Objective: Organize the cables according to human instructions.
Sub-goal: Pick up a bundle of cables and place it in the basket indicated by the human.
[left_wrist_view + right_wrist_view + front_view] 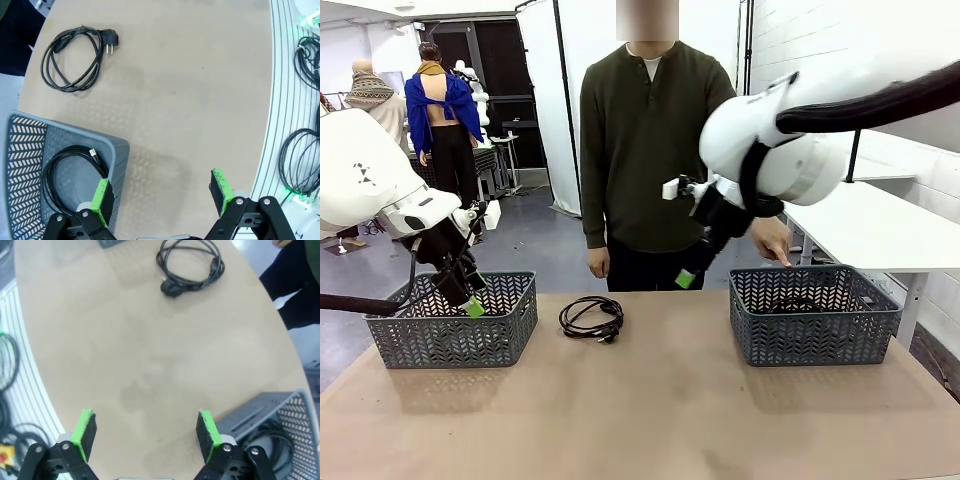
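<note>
One cable (592,317), a coiled black cord with a plug, lies on the table between the two baskets; it shows as the cable (72,59) in the left wrist view and the cable (190,265) in the right wrist view. Another coiled cable (67,177) rests inside the left basket (455,322), and one more cable (272,440) lies in the right basket (812,314). My left gripper (468,300) (161,195) hangs open over the left basket's near edge. My right gripper (688,275) (145,432) is open above the table, left of the right basket. The human's hand (772,242) points down at the right basket.
The human (650,150) stands at the far edge, behind the table's middle. A white table (880,225) stands at the back right. Loose cords lie on the floor (300,165) beside the table. The near half of the tabletop (640,410) is bare.
</note>
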Available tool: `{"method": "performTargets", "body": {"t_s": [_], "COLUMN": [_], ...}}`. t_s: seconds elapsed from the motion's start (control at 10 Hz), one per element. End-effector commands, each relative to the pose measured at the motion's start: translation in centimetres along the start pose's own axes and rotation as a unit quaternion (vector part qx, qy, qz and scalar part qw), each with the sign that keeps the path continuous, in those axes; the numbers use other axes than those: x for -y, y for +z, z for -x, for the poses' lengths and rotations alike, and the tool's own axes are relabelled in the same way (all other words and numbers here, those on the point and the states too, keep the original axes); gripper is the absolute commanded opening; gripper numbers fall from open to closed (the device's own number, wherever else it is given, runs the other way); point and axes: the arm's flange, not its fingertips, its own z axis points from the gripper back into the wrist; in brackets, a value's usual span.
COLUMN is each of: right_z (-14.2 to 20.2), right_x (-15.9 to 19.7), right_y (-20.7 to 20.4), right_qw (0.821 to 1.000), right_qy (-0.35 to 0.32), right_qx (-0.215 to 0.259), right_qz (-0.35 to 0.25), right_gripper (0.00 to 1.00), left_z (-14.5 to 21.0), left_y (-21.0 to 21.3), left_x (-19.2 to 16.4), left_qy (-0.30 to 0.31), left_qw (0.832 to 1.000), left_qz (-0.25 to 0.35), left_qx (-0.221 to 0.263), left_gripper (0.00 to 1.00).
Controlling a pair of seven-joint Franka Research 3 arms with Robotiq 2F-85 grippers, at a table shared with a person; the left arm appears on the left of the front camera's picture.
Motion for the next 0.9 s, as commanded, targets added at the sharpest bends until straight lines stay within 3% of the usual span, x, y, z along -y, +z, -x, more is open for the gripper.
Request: {"method": "performTargets", "body": {"t_s": [0.0,0.4,0.7,0.8], "right_z": [-4.0,-9.8,-10.5,-9.9], "right_x": [0.9,1.5,1.2,1.2], "right_y": [-1.4,-5.8,-6.8,-7.0], "right_qw": [0.999,0.995,0.995,0.996], "right_qy": [-0.043,-0.080,-0.064,-0.073], "right_qx": [-0.026,-0.057,-0.073,-0.052], "right_qz": [0.003,0.031,0.023,0.029], "right_gripper": [1.00,1.00,1.00,1.00], "left_z": [0.0,0.0,0.0,0.0], "left_y": [0.1,0.1,0.1,0.1], "left_x": [0.0,0.0,0.0,0.0], "left_qy": [0.002,0.002,0.002,0.002], "left_qw": [1.000,1.000,1.000,1.000], "left_qz": [-0.002,-0.002,-0.002,-0.002], "left_qx": [0.000,0.000,0.000,0.000], "left_gripper": [1.00,1.00,1.00,1.00]}}
